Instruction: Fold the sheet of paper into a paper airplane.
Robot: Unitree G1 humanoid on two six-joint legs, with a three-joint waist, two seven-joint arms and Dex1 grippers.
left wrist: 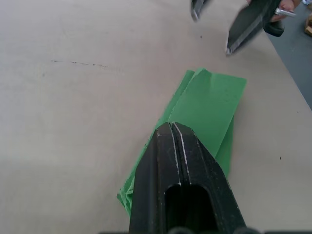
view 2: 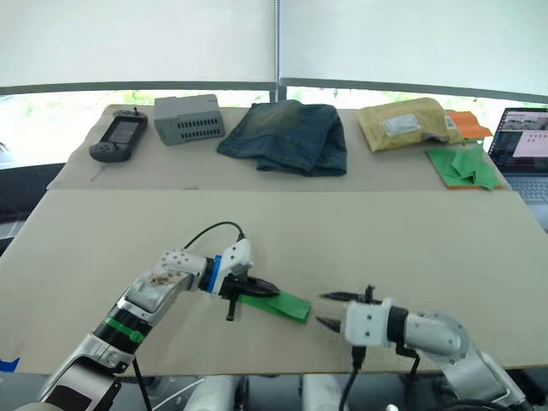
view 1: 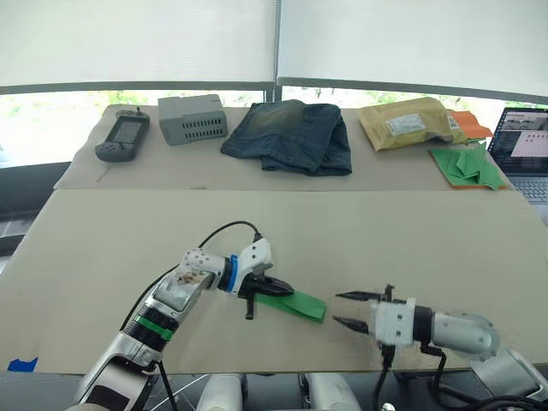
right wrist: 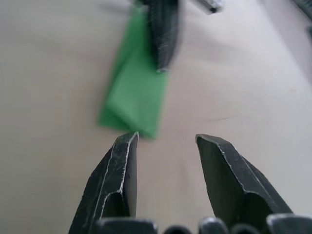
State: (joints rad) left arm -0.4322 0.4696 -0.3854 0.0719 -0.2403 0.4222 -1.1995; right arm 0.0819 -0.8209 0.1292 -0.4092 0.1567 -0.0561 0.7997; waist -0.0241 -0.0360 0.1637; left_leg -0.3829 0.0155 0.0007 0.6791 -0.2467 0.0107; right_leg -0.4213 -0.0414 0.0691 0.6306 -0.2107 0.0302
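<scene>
The left gripper (view 1: 276,286), fingers pressed together, is reaching rightward, pressing on the folded sheet of paper (view 1: 299,304), while the right gripper (view 1: 351,310) is pointing at it, fingers spread.

Robot test lab — paper-covered tables (view 1: 428,231), laptop (view 1: 522,145), handheld controller (view 1: 122,135), padded mailer (view 1: 409,122)

Closed left gripper (left wrist: 171,127) over folded green paper (left wrist: 209,105)

Its black fingers press together on the paper lying flat on the beige table (left wrist: 73,122); the right gripper (left wrist: 217,27), fingers apart, sits toward one o'clock.
</scene>
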